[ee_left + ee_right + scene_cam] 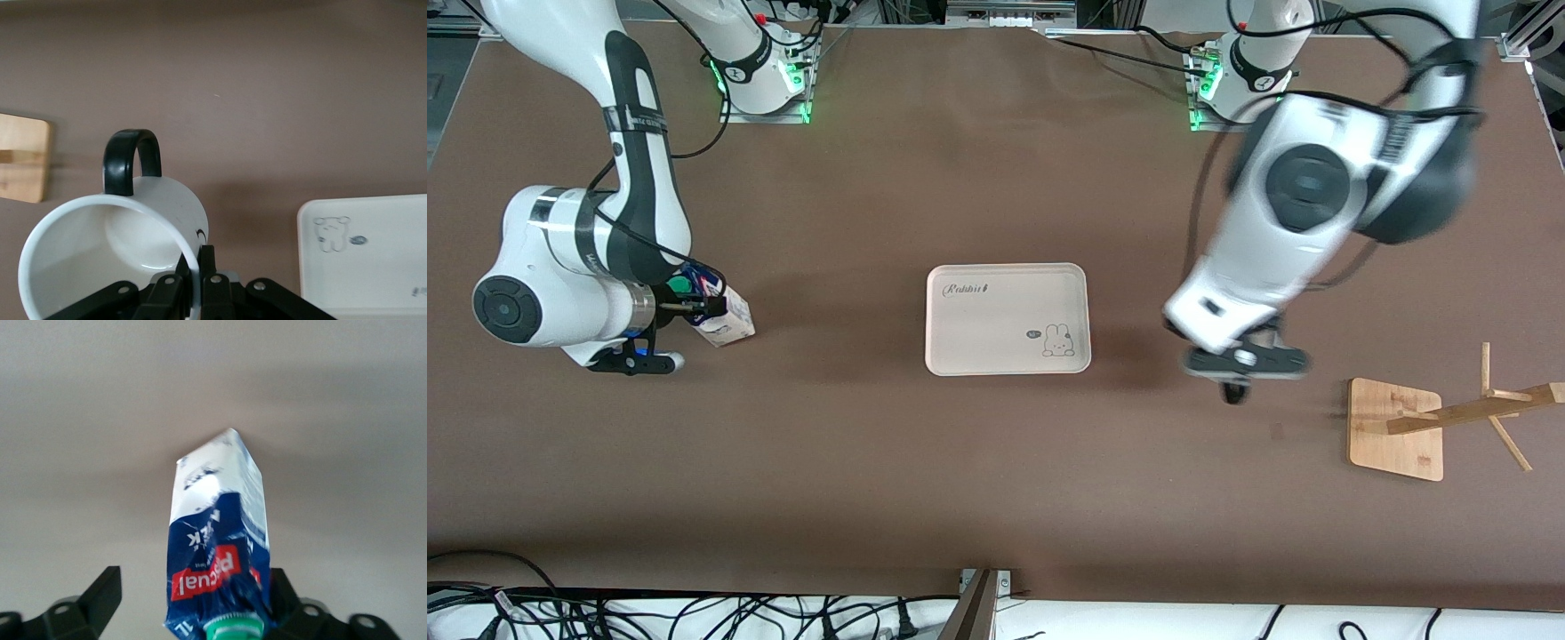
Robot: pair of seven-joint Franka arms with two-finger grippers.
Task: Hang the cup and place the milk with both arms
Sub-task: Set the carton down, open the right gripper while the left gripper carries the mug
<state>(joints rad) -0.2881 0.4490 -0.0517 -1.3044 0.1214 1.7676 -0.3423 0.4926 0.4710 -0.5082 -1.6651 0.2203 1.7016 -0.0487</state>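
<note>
My left gripper (198,257) is shut on the rim wall of the white cup (100,260), one finger inside and one outside. The cup's black handle (131,160) points away from the fingers. In the front view this gripper (1234,378) hangs over bare table between the tray and the wooden rack; the arm hides the cup there. The milk (727,322) stands upright on the table toward the right arm's end. My right gripper (694,308) is at its top. In the right wrist view the gripper (193,577) is open around the milk (217,540), with a gap at one finger (100,593).
A white tray (1007,356) with a rabbit drawing lies mid-table; it also shows in the left wrist view (373,280). A wooden rack (1396,429) with slanted pegs (1476,411) stands toward the left arm's end; its base shows in the left wrist view (23,157).
</note>
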